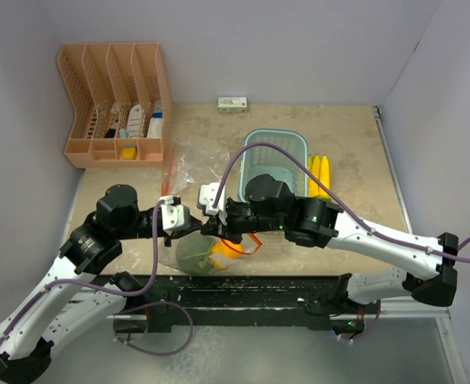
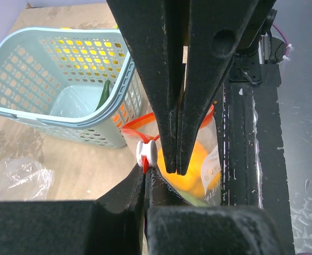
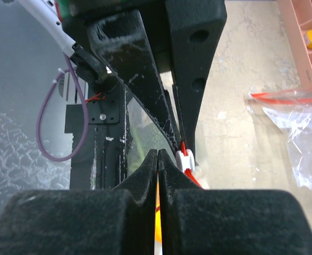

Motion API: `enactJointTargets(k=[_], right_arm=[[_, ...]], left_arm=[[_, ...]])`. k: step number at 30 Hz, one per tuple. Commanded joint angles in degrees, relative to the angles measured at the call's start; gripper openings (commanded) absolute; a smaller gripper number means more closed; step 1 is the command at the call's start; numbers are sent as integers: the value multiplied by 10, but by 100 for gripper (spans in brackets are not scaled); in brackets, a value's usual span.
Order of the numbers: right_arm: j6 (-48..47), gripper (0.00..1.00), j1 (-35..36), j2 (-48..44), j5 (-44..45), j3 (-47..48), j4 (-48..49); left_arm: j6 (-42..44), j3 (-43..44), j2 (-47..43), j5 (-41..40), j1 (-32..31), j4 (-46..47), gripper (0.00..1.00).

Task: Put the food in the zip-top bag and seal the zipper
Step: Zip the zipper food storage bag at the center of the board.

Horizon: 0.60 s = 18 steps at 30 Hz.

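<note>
Two of the four foods sit inside the zip-top bag (image 1: 198, 256) at the table's near edge in the overhead view: the broccoli head (image 1: 190, 254) and the orange fruit (image 1: 225, 250). The bananas (image 1: 319, 174) lie on the table just beside the blue basket (image 1: 255, 138), so the loading looks about half done, with the sealing to follow.

From the left wrist, the long green vegetable (image 2: 104, 93) rests in that basket. The left gripper (image 2: 146, 186) is clamped on the bag's red top edge, just beside the white slider (image 2: 146, 153).

From the right wrist, the right gripper (image 3: 157, 158) is pinched tight but empty, clear of the bag's edge, orange glowing between its closed fingers. A second bag (image 3: 304, 138) lies well apart. How far the zipper is sealed cannot be told.
</note>
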Motion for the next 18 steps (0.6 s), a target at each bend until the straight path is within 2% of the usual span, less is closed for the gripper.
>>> enactJointTargets(k=[1, 14, 15, 16, 17, 18], right_arm=[[17, 0, -3, -25, 28, -14, 15], [35, 0, -6, -44, 78, -34, 20], [37, 13, -6, -44, 88, -35, 16], [41, 46, -6, -46, 96, -38, 17], [43, 70, -6, -50, 102, -43, 23], [46, 89, -5, -56, 106, -47, 31]], left_arm=[[4, 25, -10, -6, -1, 25, 0], [-2, 26, -15, -4, -1, 29, 0], [-2, 25, -16, -4, -1, 28, 0], [-2, 25, -16, -4, -1, 28, 0], [-2, 25, -16, -4, -1, 28, 0], [-2, 25, -16, -4, -1, 28, 0]])
